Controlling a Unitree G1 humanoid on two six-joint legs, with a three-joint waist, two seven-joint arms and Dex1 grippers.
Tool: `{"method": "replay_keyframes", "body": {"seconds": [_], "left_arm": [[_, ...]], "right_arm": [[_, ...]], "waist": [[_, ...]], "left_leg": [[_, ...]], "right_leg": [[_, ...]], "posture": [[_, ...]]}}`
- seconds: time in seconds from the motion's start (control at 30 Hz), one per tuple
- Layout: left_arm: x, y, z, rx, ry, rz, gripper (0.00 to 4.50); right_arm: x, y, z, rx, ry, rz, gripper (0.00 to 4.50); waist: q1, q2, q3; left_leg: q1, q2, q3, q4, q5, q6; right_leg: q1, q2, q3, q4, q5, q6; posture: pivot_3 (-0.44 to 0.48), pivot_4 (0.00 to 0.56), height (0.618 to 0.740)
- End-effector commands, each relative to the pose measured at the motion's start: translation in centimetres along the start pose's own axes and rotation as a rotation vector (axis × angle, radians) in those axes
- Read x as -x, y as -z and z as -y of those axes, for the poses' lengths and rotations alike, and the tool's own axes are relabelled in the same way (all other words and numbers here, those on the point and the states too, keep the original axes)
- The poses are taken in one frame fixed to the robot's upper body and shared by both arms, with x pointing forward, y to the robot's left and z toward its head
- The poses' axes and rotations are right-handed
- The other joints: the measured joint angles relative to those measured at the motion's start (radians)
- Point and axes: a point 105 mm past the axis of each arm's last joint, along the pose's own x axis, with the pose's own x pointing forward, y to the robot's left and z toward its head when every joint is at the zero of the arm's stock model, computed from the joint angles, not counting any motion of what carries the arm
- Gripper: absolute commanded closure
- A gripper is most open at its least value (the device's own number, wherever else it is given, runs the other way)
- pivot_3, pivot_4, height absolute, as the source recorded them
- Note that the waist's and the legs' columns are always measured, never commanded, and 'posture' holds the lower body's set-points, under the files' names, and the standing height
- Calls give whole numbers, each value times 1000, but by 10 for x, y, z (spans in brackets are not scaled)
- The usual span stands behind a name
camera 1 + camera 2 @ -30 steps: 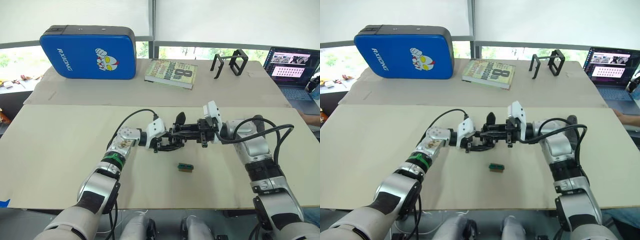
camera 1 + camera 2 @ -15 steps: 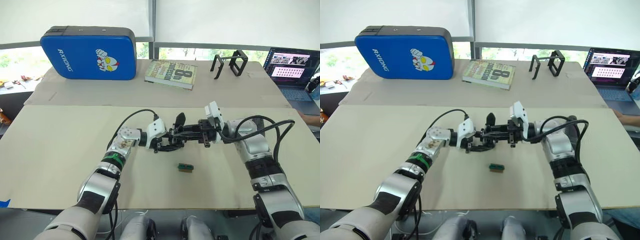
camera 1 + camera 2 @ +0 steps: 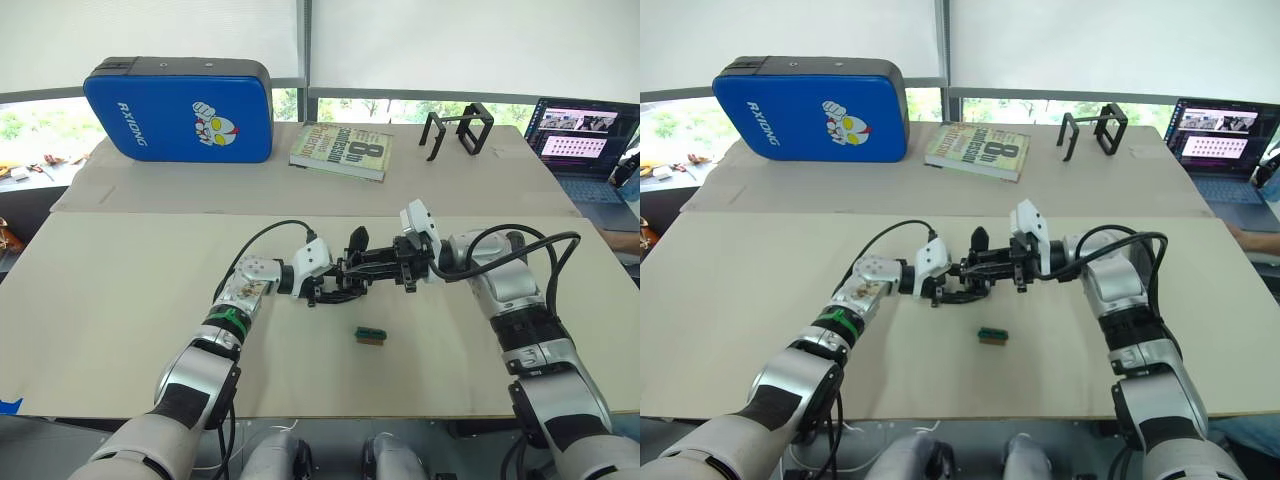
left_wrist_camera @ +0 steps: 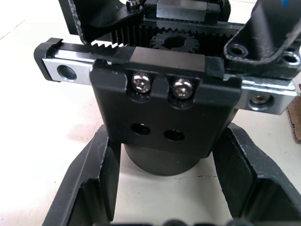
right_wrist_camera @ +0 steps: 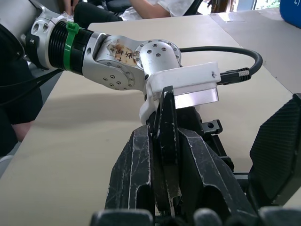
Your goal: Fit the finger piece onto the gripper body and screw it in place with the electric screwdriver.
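The right gripper [image 5: 165,155] is clamped on the finger piece [image 5: 165,123], holding it edge-on against the gripper body [image 4: 169,117]. The left gripper [image 4: 167,188] cradles that body's round base between spread fingers [image 4: 91,181] (contact is hard to judge), near the middle of the table [image 3: 120,300], well in from its edges. The risk: if the piece meets the toothed rail crooked, the loosely held body could tip or slide. A small green block [image 3: 371,335] lies toward the near edge.
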Motion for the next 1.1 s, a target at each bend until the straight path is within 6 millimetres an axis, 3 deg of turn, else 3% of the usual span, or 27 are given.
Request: {"method": "replay_keyframes", "body": {"seconds": [0.03,0.1,0.17,0.27,0.33,0.47,0.63,0.77,0.8,0.93,0.97,1.1], "left_arm": [[-2,-15,-4,-41,-1,37,2225],[-2,-15,-4,-40,0,35,2225],[-3,-15,-4,-39,1,34,2225],[-4,-16,-4,-37,5,35,2225],[-5,-16,-4,-37,7,37,2225],[-7,-17,-3,-34,6,41,2225],[-9,-11,-1,-14,5,21,2225],[-6,-2,1,11,17,-14,398],[-1,1,1,10,17,-25,51],[19,11,1,3,12,-60,0],[32,13,1,-3,11,-66,0],[76,4,12,-13,33,-64,0]], "right_arm": [[4,40,-5,-105,33,-141,4168],[6,26,-2,-107,33,-94,4168],[10,5,2,-76,45,-36,3121],[22,-31,3,-9,61,20,2150],[32,-42,-2,21,59,2,1468],[47,-44,-11,33,59,-51,1442],[68,-46,-9,72,155,-100,1442],[87,-59,-10,92,235,-118,1442],[93,-61,-11,62,258,-139,1442],[116,-64,-14,-48,347,-222,352],[128,-59,-13,-93,402,-288,14],[175,-39,-1,-262,677,-497,14]], "waist": [[0,0,0],[0,0,0],[1,0,0],[2,0,1],[4,1,1],[8,1,1],[11,0,1],[13,0,1],[12,0,1],[6,0,1],[2,0,1],[-16,0,1]], "left_leg": [[0,0,0,0,0,0],[0,0,0,0,0,0],[-1,0,0,0,0,0],[-8,-1,0,1,0,0],[-15,-2,1,2,5,8],[-18,-2,1,4,5,9],[-18,-2,1,4,5,9],[-19,-2,2,4,5,9],[-19,-2,2,4,5,9],[-18,0,2,3,5,9],[-17,1,2,3,5,9],[-17,2,3,0,5,9]], "right_leg": [[0,0,0,0,0,0],[0,0,0,0,0,0],[-1,-1,0,0,0,0],[-6,-2,-1,0,0,0],[-14,-3,-1,3,0,0],[-16,-2,-3,2,0,0],[-16,-2,-2,2,0,0],[-16,-3,-2,2,1,0],[-16,-2,-2,2,1,0],[-17,-3,-3,2,1,0],[-17,-5,-3,1,1,-1],[-18,-8,-4,1,1,-3]], "posture": [[0,150,740],[0,150,740],[0,150,740],[0,150,740],[0,150,740],[0,150,740],[0,150,740],[0,150,740],[0,150,740],[0,150,740],[0,150,740],[0,150,740]]}}
